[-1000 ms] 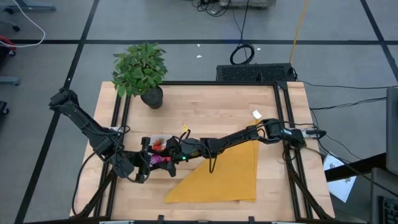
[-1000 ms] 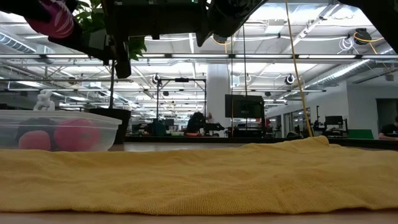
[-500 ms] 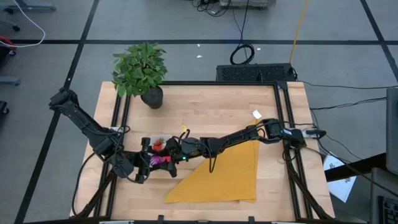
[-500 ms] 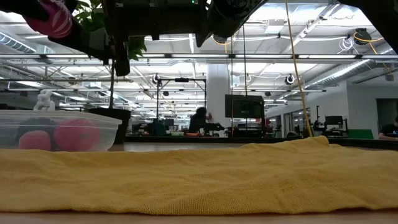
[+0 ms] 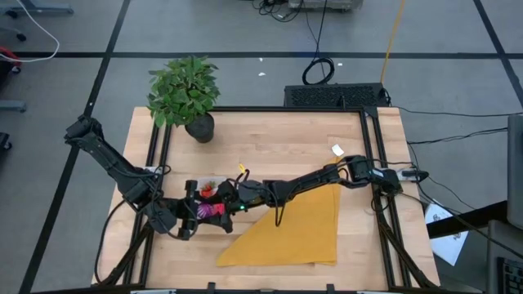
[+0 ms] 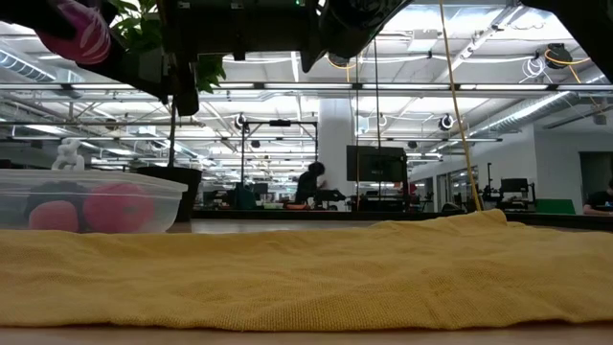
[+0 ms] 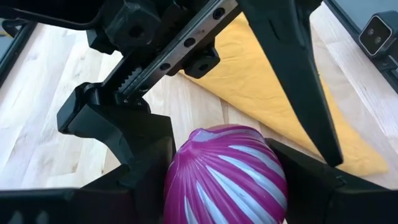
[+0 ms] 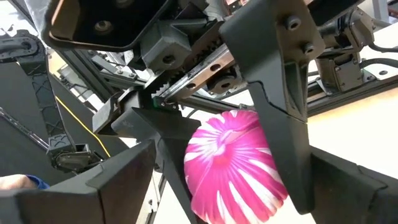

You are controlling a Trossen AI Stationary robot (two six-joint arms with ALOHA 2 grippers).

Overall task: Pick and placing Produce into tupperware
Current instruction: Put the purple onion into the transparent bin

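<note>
Left gripper [image 5: 198, 214] is clamped on a magenta striped ball [image 7: 225, 173], lower left of centre; right gripper [image 5: 227, 198] sits spread apart beside it, by the tupperware [image 6: 86, 199].

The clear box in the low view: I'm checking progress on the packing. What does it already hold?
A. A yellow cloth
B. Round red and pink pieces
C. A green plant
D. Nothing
B: through the wall of the clear box, at the table's left, round red and pink pieces show inside; the yellow cloth lies on the table beside it.
</note>
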